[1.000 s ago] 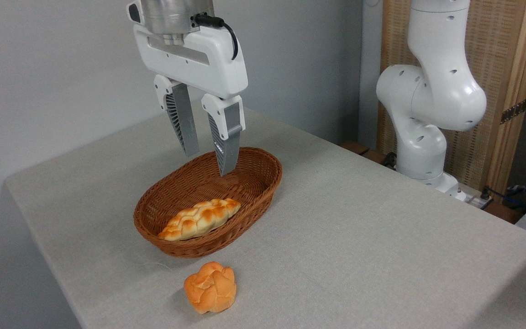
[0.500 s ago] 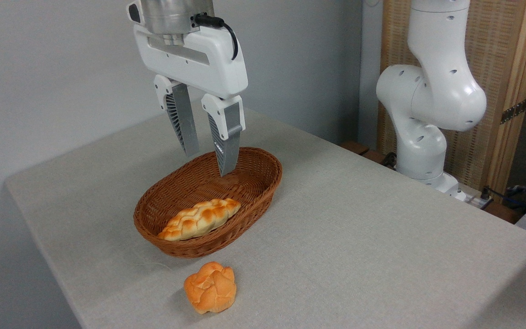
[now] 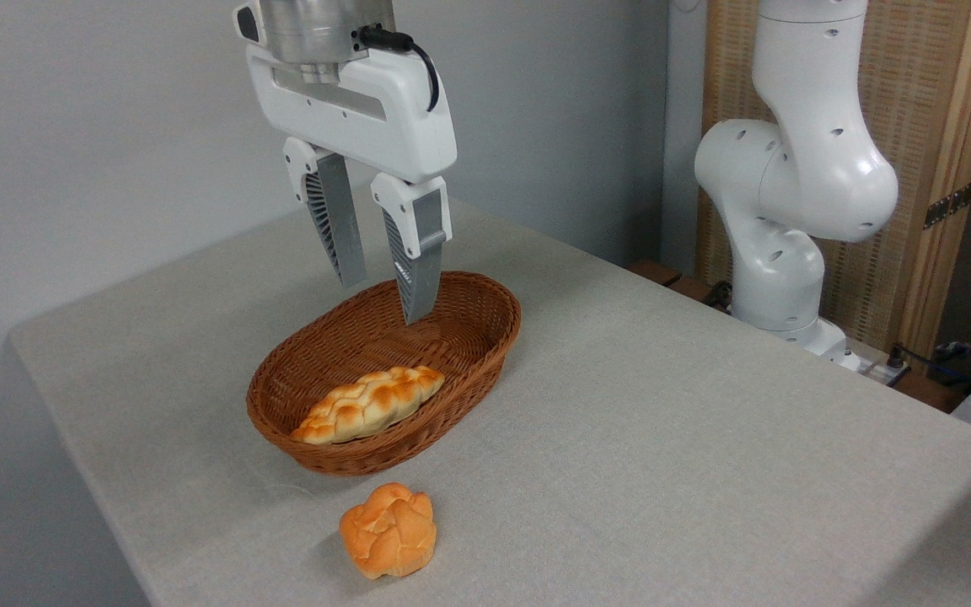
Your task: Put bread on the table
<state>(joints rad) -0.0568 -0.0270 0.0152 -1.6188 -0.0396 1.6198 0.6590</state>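
The bread (image 3: 367,405), a long braided loaf in pale cream with golden-brown patches, lies inside the brown oval wicker basket (image 3: 485,337), along its front side. The basket stands on the table (image 3: 662,438), which is covered in light grey-beige cloth. My gripper (image 3: 384,299) hangs high in front of the basket, fingers pointing down. It is open and holds nothing. Its fingertips stay well above the loaf and in front of it.
A small round orange knotted roll (image 3: 388,530) sits on the cloth in front of the basket, near the table's front edge. The arm's white base (image 3: 789,211) rises at the table's right rear. A grey wall stands behind.
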